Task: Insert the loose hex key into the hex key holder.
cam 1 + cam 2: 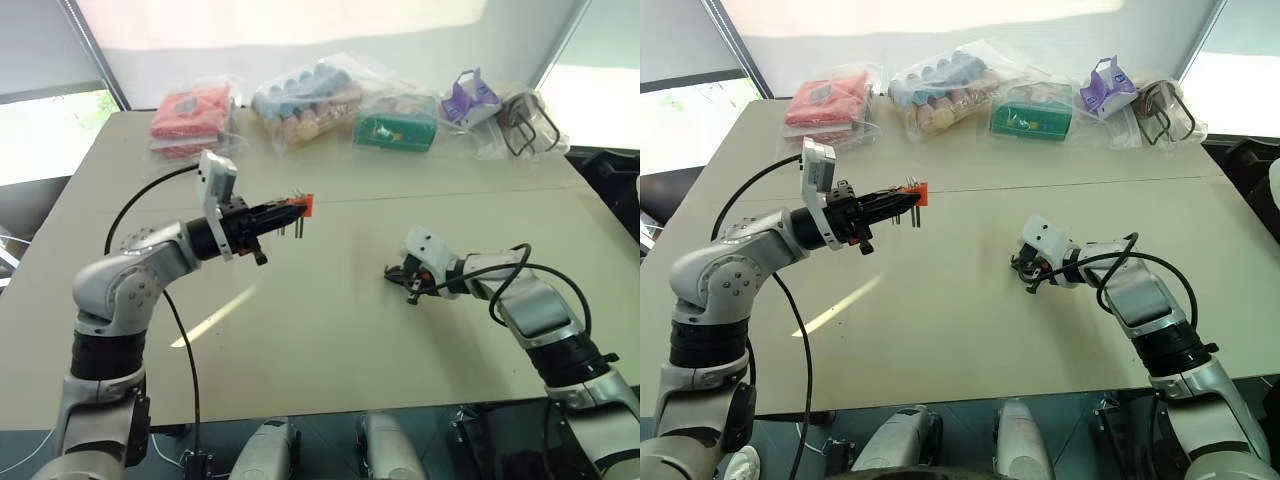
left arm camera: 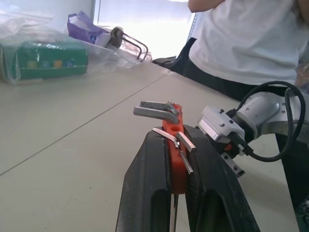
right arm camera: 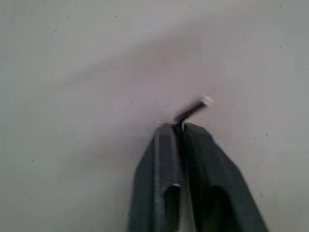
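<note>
The hex key holder [image 1: 303,206] is sitting left of the loose hex key [image 3: 193,108], above the table [image 1: 330,330]; bagged packets [image 1: 300,100] are lying along the far edge.

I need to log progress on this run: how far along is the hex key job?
Done: the left tool holds the red holder up off the table, other keys sticking out of it. In hand: the right tool is shut on the loose hex key, low at the table. Left: carrying the key across and pushing it into the holder.
</note>
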Available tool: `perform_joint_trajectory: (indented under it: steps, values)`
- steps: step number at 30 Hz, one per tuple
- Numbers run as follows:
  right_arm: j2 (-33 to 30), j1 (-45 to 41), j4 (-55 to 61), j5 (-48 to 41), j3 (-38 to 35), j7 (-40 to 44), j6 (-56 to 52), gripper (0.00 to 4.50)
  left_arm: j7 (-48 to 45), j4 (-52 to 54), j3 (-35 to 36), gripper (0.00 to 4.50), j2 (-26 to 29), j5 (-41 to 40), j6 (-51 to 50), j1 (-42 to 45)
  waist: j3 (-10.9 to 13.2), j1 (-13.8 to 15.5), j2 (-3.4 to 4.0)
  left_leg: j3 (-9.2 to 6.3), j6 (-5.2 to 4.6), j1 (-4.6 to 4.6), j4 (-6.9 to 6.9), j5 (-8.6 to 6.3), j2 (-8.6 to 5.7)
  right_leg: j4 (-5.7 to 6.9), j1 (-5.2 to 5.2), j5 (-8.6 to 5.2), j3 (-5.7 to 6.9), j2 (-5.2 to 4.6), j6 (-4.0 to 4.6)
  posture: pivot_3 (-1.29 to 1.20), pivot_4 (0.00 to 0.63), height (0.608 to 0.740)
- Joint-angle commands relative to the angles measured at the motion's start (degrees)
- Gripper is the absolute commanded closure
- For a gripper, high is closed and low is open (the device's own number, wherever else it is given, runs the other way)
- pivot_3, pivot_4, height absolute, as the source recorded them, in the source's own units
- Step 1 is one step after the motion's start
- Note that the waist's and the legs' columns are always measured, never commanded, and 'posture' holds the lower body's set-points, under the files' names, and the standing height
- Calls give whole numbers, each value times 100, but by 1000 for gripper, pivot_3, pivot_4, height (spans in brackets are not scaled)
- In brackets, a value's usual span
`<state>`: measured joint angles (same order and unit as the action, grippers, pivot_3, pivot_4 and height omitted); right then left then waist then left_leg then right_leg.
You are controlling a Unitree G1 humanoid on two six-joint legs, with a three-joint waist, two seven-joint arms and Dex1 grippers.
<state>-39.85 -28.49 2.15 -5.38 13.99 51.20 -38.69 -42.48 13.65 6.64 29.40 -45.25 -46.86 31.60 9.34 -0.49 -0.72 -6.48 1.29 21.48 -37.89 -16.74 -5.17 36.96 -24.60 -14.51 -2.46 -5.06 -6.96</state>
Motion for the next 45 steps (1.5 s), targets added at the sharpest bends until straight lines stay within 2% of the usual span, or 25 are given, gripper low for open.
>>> perform_joint_trajectory:
  steps: [1,4,7,11,15,20,28,45]
  values:
    - [89,25,-100,31,-215,-302,-200,4457,-7,171,170,4500,56,-92,93,-13,0,-4,0,0,0,0,0,0,0,0,0,0,0,0,0,0,150,740]
    - [524,-49,-140,-163,-661,-683,569,4457,1,138,182,4500,60,-86,107,-10,1,-12,-1,1,0,1,0,0,0,-1,-1,0,0,0,0,0,150,740]
    - [1664,-442,85,-777,-1527,-1514,1430,4457,5,93,75,4500,-17,-37,160,102,3,-54,-1,5,1,4,4,0,2,2,-12,0,-3,2,0,0,150,740]
    - [2697,-984,389,-1484,-2025,-2109,1585,4457,-33,-25,-36,4500,-86,42,218,274,5,-49,2,4,6,12,8,-2,4,14,-30,0,-4,3,-1,0,150,740]
    - [3761,-1431,585,-2304,-2250,-2531,1657,4457,-79,-109,-85,4500,-118,50,245,396,4,-44,3,0,7,13,8,-3,3,13,-31,1,-2,3,-1,0,150,740]
    - [4662,-1385,283,-2625,-2157,-2620,2307,4457,-12,-225,-102,4500,-221,152,340,542,4,-50,4,-3,7,12,8,-3,-1,13,-29,1,-1,2,-1,0,150,740]
    - [4855,-1063,303,-2572,-1801,-2633,2632,4457,9,-307,-152,4500,-269,387,530,675,5,-73,6,-1,7,12,15,-3,1,19,-38,1,-1,3,-1,0,150,740]
    - [4668,-950,345,-2573,-1626,-2579,2661,4457,-3,-388,-104,4500,-306,484,599,759,5,-73,6,0,7,13,19,-3,1,20,-42,1,-2,3,-1,0,150,740]
